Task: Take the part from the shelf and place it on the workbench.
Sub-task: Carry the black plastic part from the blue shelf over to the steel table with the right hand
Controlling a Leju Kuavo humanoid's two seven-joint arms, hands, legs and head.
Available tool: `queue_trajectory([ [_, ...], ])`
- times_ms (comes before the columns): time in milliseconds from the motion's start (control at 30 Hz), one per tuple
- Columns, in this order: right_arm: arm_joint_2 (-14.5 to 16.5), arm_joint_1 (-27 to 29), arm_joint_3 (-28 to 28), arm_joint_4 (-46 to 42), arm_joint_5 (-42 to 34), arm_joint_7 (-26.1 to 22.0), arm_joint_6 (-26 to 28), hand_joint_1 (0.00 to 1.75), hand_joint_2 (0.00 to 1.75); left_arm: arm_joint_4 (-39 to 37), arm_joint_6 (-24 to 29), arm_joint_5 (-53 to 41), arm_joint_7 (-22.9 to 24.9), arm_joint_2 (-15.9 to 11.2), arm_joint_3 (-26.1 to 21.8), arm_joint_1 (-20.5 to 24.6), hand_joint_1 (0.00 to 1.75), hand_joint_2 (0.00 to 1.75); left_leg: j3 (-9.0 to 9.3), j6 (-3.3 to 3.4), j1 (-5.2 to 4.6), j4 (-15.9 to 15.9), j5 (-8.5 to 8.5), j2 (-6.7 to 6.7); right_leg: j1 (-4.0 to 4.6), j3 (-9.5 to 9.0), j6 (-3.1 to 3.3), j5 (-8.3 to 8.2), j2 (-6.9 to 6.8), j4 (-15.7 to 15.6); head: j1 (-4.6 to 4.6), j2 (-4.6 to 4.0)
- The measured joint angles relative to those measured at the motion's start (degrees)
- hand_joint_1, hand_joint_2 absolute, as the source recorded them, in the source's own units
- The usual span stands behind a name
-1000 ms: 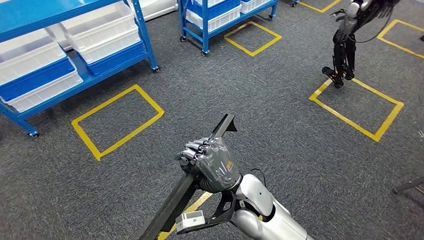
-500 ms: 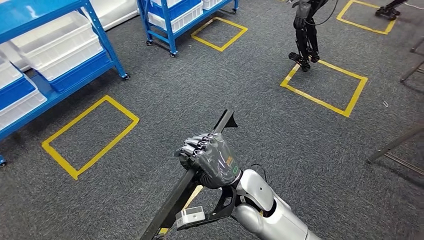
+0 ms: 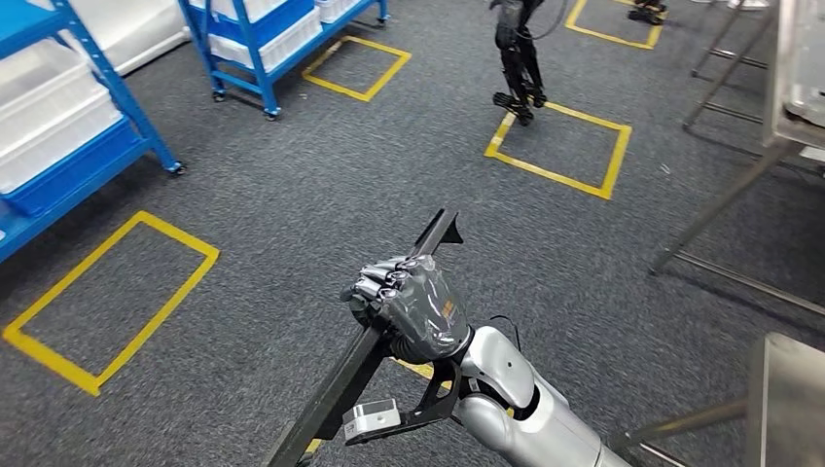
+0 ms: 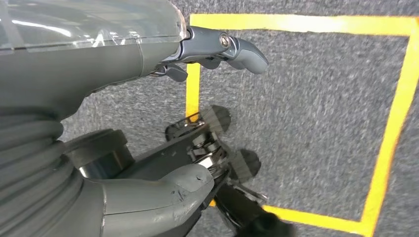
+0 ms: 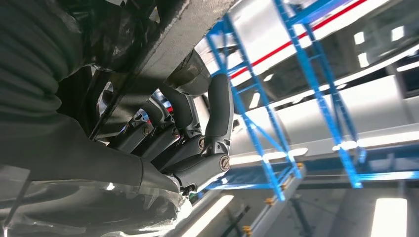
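Your view has swung since a second ago: the shelf (image 3: 58,146) slid left and a bench (image 3: 793,78) came in. Your right hand (image 3: 409,311) has its fingers (image 5: 217,113) wrapped tight around the bar (image 3: 340,389), above the floor. Your left hand (image 4: 148,54) hangs with fingers apart.

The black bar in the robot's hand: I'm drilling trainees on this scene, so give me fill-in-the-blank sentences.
1. The right hand grips a long ____ bar.
2. The squares taped on the floor are ____.
3. The shelf frames are ____.

Missing words: black; yellow; blue
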State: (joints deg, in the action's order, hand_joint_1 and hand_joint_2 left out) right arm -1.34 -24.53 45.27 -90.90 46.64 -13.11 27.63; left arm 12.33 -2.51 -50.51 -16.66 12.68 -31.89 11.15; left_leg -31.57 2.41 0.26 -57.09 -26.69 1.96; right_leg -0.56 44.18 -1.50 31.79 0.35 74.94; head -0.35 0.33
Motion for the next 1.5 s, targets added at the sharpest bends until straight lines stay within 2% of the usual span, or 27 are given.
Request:
queue_trajectory([
  [33,-0.09,0.04,0.0,0.0,0.0,0.01,0.0,1.75,1.75,0.0,0.0,0.0,-0.01,0.01,0.0,-0.04,0.0,1.75,-0.03,-0.03,-0.03,-0.05,-0.06,0.76,-0.07,-0.4,-0.06,-0.74,-0.2,-0.39,0.01,0.0],
  [67,-0.18,0.04,0.0,-0.01,0.0,0.02,0.0,1.75,1.75,0.0,0.0,0.0,-0.04,0.04,0.0,-0.01,0.0,1.75,-0.01,-0.12,-0.03,-0.12,-0.16,1.42,-0.11,-2.03,-0.04,-2.37,-0.57,-3.14,0.0,0.0],
  [100,-0.24,0.01,0.0,-0.05,0.0,0.02,0.01,1.75,1.75,0.0,0.0,0.0,-0.08,0.08,0.0,0.04,0.0,1.75,0.03,-0.26,-0.06,-0.25,-0.31,1.99,-0.1,-4.38,0.06,-4.14,-1.45,-7.21,0.01,0.0],
  [167,-0.31,-0.19,-0.02,-0.21,0.02,0.08,0.01,1.75,1.75,0.0,0.0,0.0,-0.18,0.14,0.0,0.13,0.0,1.75,0.03,-0.75,-0.37,-0.7,-0.75,2.96,0.39,-8.03,0.63,-6.06,-3.59,-13.91,0.01,0.0],
  [200,-0.35,-0.36,-0.08,-0.34,0.04,0.19,-0.01,1.75,1.75,0.0,-0.01,0.0,-0.2,0.15,0.0,0.15,0.0,1.75,0.03,-1.0,-0.54,-0.86,-0.93,3.42,0.62,-8.67,0.95,-6.17,-4.14,-15.29,0.0,0.0],
  [267,-0.44,-0.94,-0.38,-0.67,0.03,0.65,-0.38,1.75,1.75,0.0,-0.04,-0.01,-0.22,0.15,0.0,0.21,0.0,1.75,0.12,-1.49,-0.67,-0.97,-1.17,4.49,0.74,-8.5,1.59,-6.15,-3.16,-15.56,-0.02,0.0],
  [300,-0.49,-1.33,-0.65,-0.88,-0.02,0.92,-0.67,1.75,1.75,0.0,-0.07,-0.01,-0.22,0.16,0.0,0.28,0.0,1.75,0.1,-1.78,-0.55,-1.28,-1.55,4.32,0.62,-8.48,1.88,-6.29,-2.54,-15.67,-0.02,0.0],
  [367,-0.51,-2.31,-1.14,-1.27,-0.13,1.37,-1.24,1.75,1.75,0.0,-0.13,-0.02,-0.24,0.17,0.0,0.39,0.0,1.75,-1.1,-2.31,-0.22,-4.37,-3.76,2.11,0.31,-8.53,2.59,-6.59,-1.33,-15.95,-0.03,0.0],
  [400,-0.51,-2.7,-1.28,-1.4,-0.15,1.46,-1.38,1.75,1.75,0.0,-0.16,-0.02,-0.24,0.17,0.0,0.36,0.0,1.75,-2.5,-2.52,-0.04,-7.6,-5.58,0.46,0.22,-8.54,2.82,-6.67,-0.75,-16.01,-0.03,0.0],
  [467,-0.5,-3.12,-1.34,-1.48,-0.17,1.56,-1.55,1.75,1.75,0.0,-0.21,-0.03,-0.22,0.17,0.0,0.15,0.0,1.75,-6.11,-2.74,0.07,-15.2,-8.75,-1.15,0.27,-8.5,3.05,-6.71,0.62,-15.97,-0.04,0.0],
  [500,-0.51,-3.15,-1.35,-1.49,-0.17,1.56,-1.59,1.75,1.75,0.0,-0.22,-0.03,-0.2,0.17,0.0,0.04,0.0,1.75,-7.3,-2.75,0.08,-17.45,-9.09,-1.37,0.32,-8.49,3.06,-6.72,1.41,-15.91,-0.03,0.0],
  [533,-0.51,-3.15,-1.36,-1.49,-0.17,1.57,-1.62,1.75,1.75,0.0,-0.22,-0.03,-0.2,0.17,0.0,0.0,0.0,1.75,-7.55,-2.68,0.08,-17.56,-8.27,-1.48,0.35,-8.5,3.05,-6.72,2.22,-15.83,-0.03,0.0],
  [600,-0.52,-3.19,-1.38,-1.53,-0.17,1.57,-1.68,1.75,1.75,0.0,-0.21,-0.02,-0.2,0.17,0.0,0.06,0.0,1.75,-5.1,-2.28,0.1,-11.48,-3.95,-2.48,0.34,-8.57,3.02,-6.71,3.79,-15.64,-0.03,0.0],
  [667,-0.52,-3.29,-1.39,-1.61,-0.17,1.57,-1.68,1.75,1.75,0.0,-0.2,-0.02,-0.2,0.15,0.0,0.13,0.0,1.75,-2.11,-1.82,0.21,-4.35,-0.94,-4.97,0.33,-8.38,2.72,-6.78,5.14,-15.43,-0.03,0.0],
  [733,-0.52,-3.35,-1.43,-1.66,-0.17,1.57,-1.65,1.75,1.75,0.0,-0.2,-0.02,-0.19,0.13,0.0,0.14,0.0,1.75,-1.14,-1.56,0.16,-1.93,-0.66,-6.13,0.13,-7.87,2.03,-7.11,6.33,-15.44,-0.03,0.0],
  [800,-0.57,-3.32,-1.53,-1.74,-0.17,1.57,-1.63,1.75,1.75,0.0,-0.2,-0.02,-0.18,0.19,0.0,0.2,0.0,1.75,-0.91,-1.17,0.18,-1.31,-0.33,-5.06,-0.07,-7.52,1.28,-7.35,6.94,-15.55,-0.02,0.0],
  [867,-0.67,-3.47,-1.69,-1.88,-0.22,1.58,-1.62,1.75,1.75,0.0,-0.22,-0.02,-0.21,0.3,0.0,0.31,0.0,1.75,-0.63,-0.5,0.36,-0.43,0.23,-3.67,0.18,-6.54,0.79,-5.79,4.54,-13.51,0.04,0.0],
  [933,-0.73,-3.8,-1.81,-1.97,-0.36,1.72,-1.66,1.75,1.75,0.0,-0.31,-0.02,-0.22,0.32,0.0,0.27,0.0,1.75,-0.53,-0.12,0.31,-0.05,0.44,-2.2,0.28,-3.73,0.47,-2.22,1.32,-7.39,0.09,0.0],
  [1000,-0.83,-4.41,-2.02,-1.97,-0.54,2.29,-2.16,1.75,1.75,0.0,-0.49,-0.07,-0.19,0.29,-0.01,0.14,0.0,1.75,-0.62,-0.06,0.22,-0.11,0.39,-0.64,0.03,-0.81,0.13,0.16,0.3,-1.09,0.09,0.0],
  [1033,-0.89,-5.01,-2.27,-1.97,-0.62,2.74,-2.61,1.75,1.75,0.0,-0.61,-0.09,-0.18,0.28,-0.01,0.14,0.0,1.75,-0.64,-0.09,0.22,-0.17,0.33,0.15,-0.11,-0.48,-0.02,-0.09,0.02,-0.26,0.09,0.0],
  [1067,-0.95,-5.87,-2.63,-1.97,-0.7,3.21,-3.17,1.75,1.75,0.0,-0.74,-0.15,-0.17,0.31,-0.01,0.18,0.0,1.75,-0.64,-0.17,0.23,-0.27,0.23,0.9,-0.22,-1.35,-0.13,-1.39,-0.31,-1.75,0.1,0.0],
  [1167,-1.0,-8.48,-3.76,-1.97,-0.95,4.05,-4.32,1.75,1.75,0.0,-0.95,-0.33,-0.19,0.43,0.0,0.35,0.0,1.75,-0.51,-0.57,0.25,-0.75,-0.27,2.46,-0.28,-6.95,-0.11,-6.36,-2.71,-11.88,0.11,0.0],
  [1200,-1.0,-8.85,-3.91,-1.97,-0.98,4.13,-4.43,1.75,1.75,0.0,-0.96,-0.35,-0.19,0.45,0.0,0.37,0.0,1.75,-0.49,-0.66,0.24,-0.85,-0.37,2.64,-0.24,-7.9,-0.06,-6.98,-3.38,-13.59,0.11,0.0],
  [1300,-0.99,-9.4,-4.11,-1.97,-1.01,4.19,-4.56,1.75,1.75,0.0,-0.96,-0.36,-0.2,0.45,0.0,0.41,0.0,1.75,-0.55,-0.87,0.07,-1.03,-0.51,2.9,0.02,-8.23,0.15,-6.72,-4.23,-14.69,0.09,0.0],
  [1367,-0.98,-10.55,-4.78,-1.97,-1.07,4.4,-4.88,1.75,1.75,0.0,-0.97,-0.4,-0.19,0.46,0.01,0.56,0.0,1.75,-0.59,-1.54,-0.14,-1.29,-0.91,3.6,0.3,-8.25,0.9,-6.52,-3.8,-15.4,0.06,0.0],
  [1433,-0.96,-11.84,-5.59,-1.96,-1.13,4.63,-5.12,1.75,1.75,0.0,-1.01,-0.44,-0.2,0.48,0.02,0.86,0.0,1.75,-1.12,-2.38,0.07,-3.11,-2.51,2.07,0.21,-8.25,1.92,-6.73,-2.22,-15.77,0.04,0.0],
  [1500,-0.92,-12.8,-5.98,-1.96,-1.29,4.73,-5.13,1.75,1.75,0.0,-1.08,-0.44,-0.21,0.49,0.02,0.95,0.0,1.75,-3.65,-2.81,0.38,-9.15,-5.85,-0.63,0.06,-8.29,2.51,-6.88,-0.79,-15.92,0.05,0.0],
])
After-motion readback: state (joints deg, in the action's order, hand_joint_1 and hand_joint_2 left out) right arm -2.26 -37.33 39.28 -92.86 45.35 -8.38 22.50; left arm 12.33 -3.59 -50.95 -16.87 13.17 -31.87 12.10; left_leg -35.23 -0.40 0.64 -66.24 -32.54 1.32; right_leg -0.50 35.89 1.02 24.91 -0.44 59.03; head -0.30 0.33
